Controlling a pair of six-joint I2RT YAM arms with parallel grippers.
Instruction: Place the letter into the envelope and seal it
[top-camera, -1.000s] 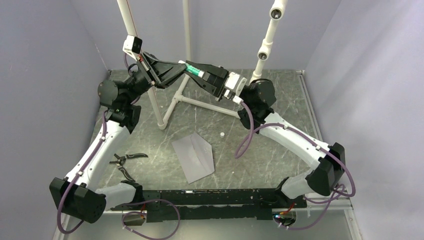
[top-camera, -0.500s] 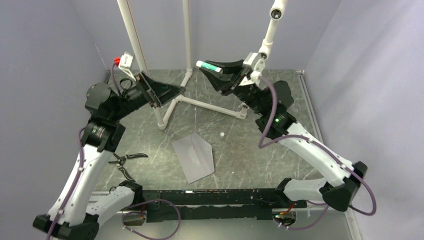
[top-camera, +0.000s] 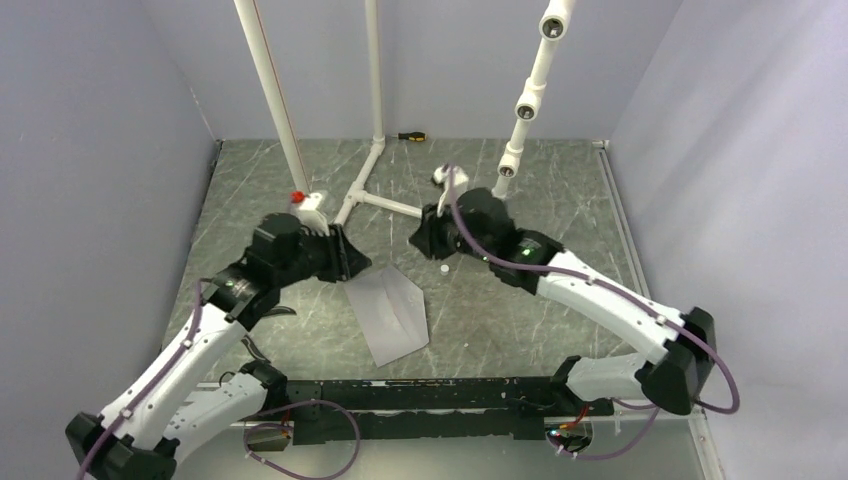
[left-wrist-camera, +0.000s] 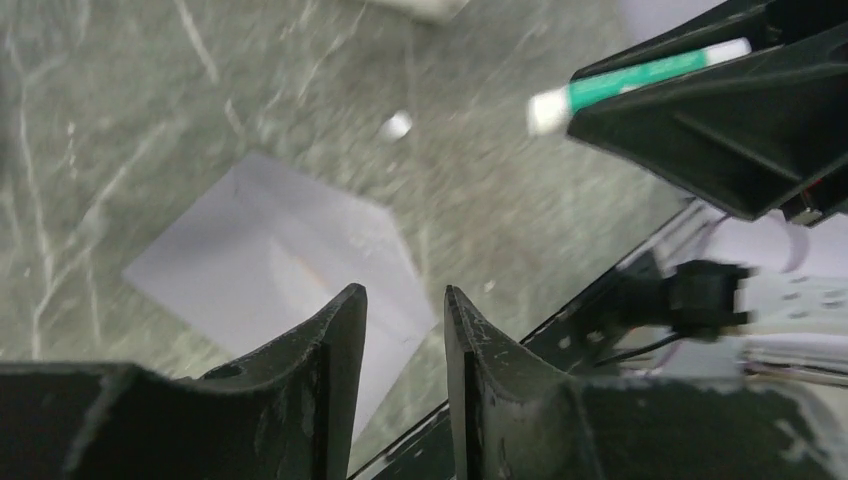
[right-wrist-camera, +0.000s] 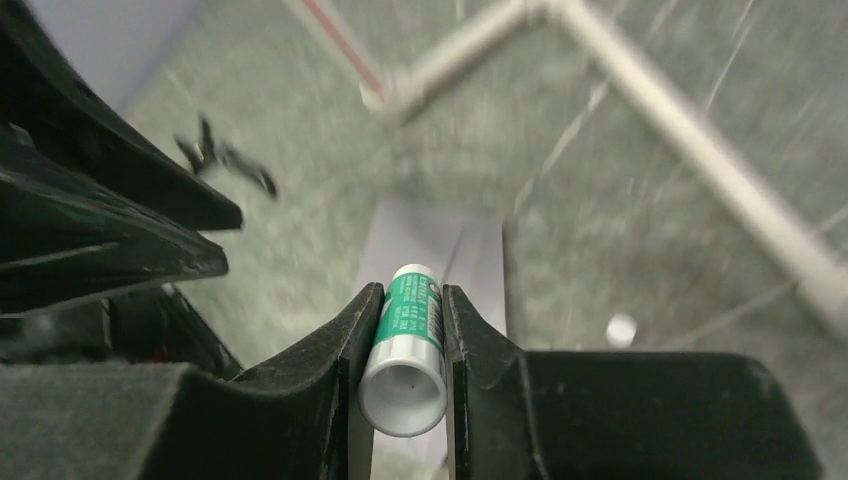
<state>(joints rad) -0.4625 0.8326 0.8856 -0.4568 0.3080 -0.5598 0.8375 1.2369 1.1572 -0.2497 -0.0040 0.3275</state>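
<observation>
– Glue stick (right-wrist-camera: 403, 345) sits pinched tight in the right end effector (right-wrist-camera: 404, 295).
– And the left end effector (left-wrist-camera: 402, 300)?
– Narrow gap, holding nothing. The envelope (top-camera: 390, 315) lies flat on the bench (top-camera: 590, 190) near both, a small white cap (top-camera: 444, 268) beside it.

We see the envelope (top-camera: 385, 315) lying flat on the worktop (top-camera: 560, 200), just toward 7 o'clock from its middle. It is a pale grey rectangle, its long sides running from about 11 to 5 o'clock, with diagonal fold seams crossing its upper face.
</observation>
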